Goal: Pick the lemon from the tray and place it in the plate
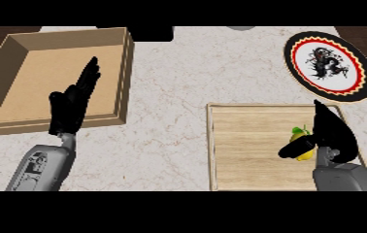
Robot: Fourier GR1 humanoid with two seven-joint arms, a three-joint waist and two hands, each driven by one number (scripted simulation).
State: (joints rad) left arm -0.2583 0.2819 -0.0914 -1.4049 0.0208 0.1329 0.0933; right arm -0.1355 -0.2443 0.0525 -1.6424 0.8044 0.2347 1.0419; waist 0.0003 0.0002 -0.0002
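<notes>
Head view, one frame.

Lemon (304,147) – seen against the wooden tray (251,149), toward its right edge, mostly hidden by the right hand (331,139). Yellow skin shows just under the thumb, w/ a small green bit at the top, prob. stem or leaf. The thumb is curled across the fruit's left face, fingers still raised and open above it – lemon is not yet held. Whether it is lifted off the boards or resting on them can't be told from this angle.

Left hand (75,101) – open, fingers straight, resting over the brown box (127,72) at left. Not involved.

Plate (326,64) – round, red/black rim, dark dragon figure on white centre. Sits on the counter (172,81) beyond the tray's upper-right corner, apart from it. Nothing seen on it.

Handling, judged:
- Light, small, stiff enough that it shouldn't deform under the fingers.
- Oval and waxy – likely to roll or squirt out if pinched near a tip.
- Best taken across the widest part, thumb opposite fingers.
- Not fragile; plate prob. is, so a low, gentle set-down is advised, near centre so the fruit doesn't roll off.

Approx. stage: hand in place at the lemon, grasp and carry to plate not yet done.
</notes>
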